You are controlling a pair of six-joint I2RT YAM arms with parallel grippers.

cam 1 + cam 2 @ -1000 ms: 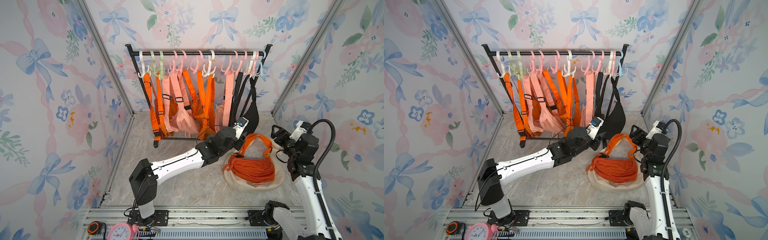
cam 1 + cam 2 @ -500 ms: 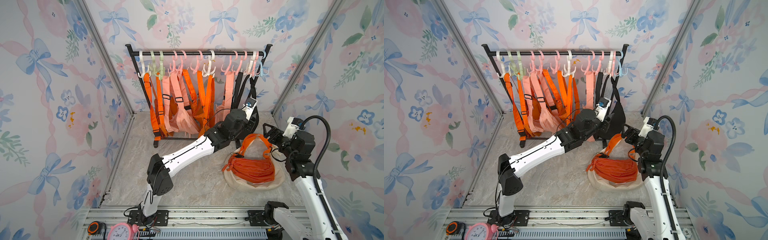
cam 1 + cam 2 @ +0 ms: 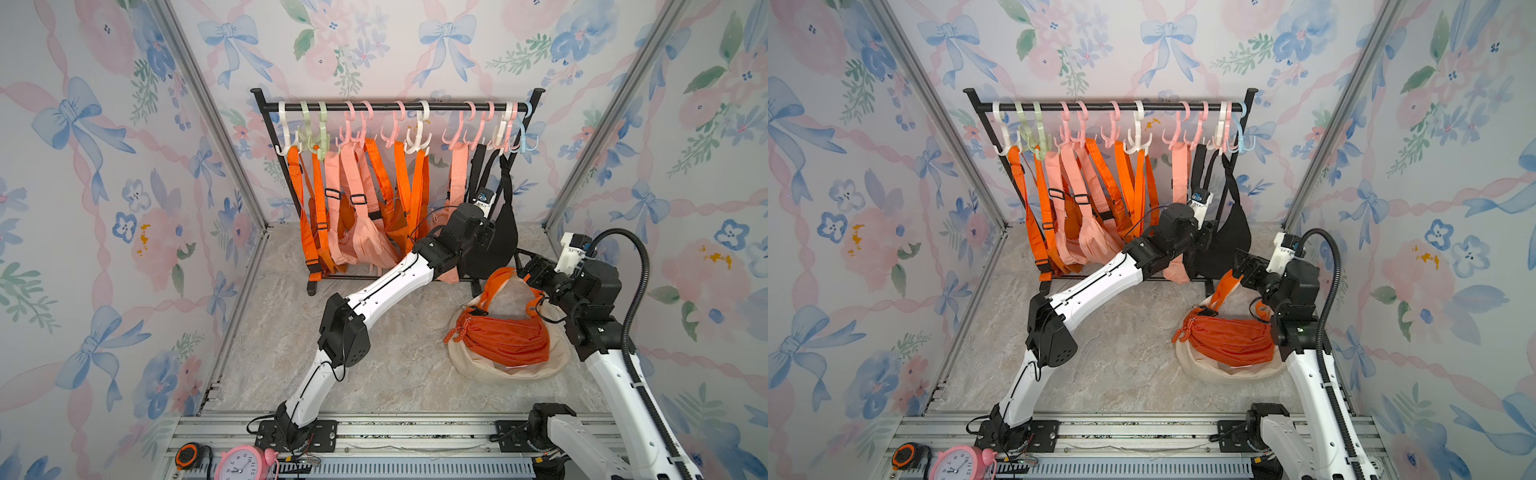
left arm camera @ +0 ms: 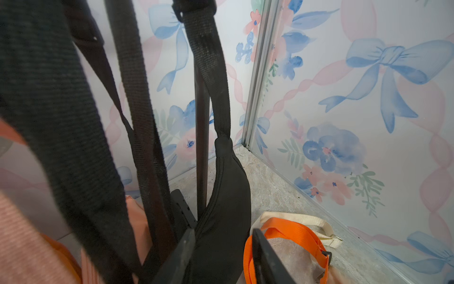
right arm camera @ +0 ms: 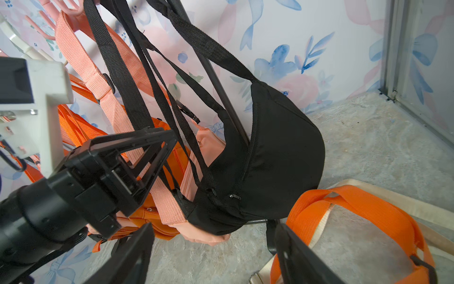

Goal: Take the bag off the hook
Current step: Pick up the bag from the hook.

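At the left end of the black metal rack (image 3: 395, 107), bright orange bags on flat woven webbing (image 3: 294, 187) are hung from white and pale green moulded plastic hooks (image 3: 308, 132). Towards the rack's middle, soft salmon-pink fabric pouches (image 3: 365, 245) are seen. Nearer its right end the left gripper (image 4: 223, 233) is held well above the table, its jaws partly spread, with the body of the black crescent-shaped nylon bag (image 3: 500, 245) seen between them. No pinch on it can be made out. That bag, judged to be the one meant, is hung at the rack's right end by ribbed black webbing straps (image 4: 208, 61) from the pink and white hooks (image 3: 500, 135) there. Which hook carries it cannot be told. Its smooth, zipped, limp body sags close to the rack's foot. Just in front of that end the right gripper (image 5: 213, 228) is held with jaws spread wide and nothing between them. Below it a crumpled orange bag (image 3: 503, 338) is lying on a cream canvas bag (image 3: 469, 368). The step in hand is judged to be the reach for the black bag. Next, a strap would have to be closed on and lifted clear of the hook's upturned tip.
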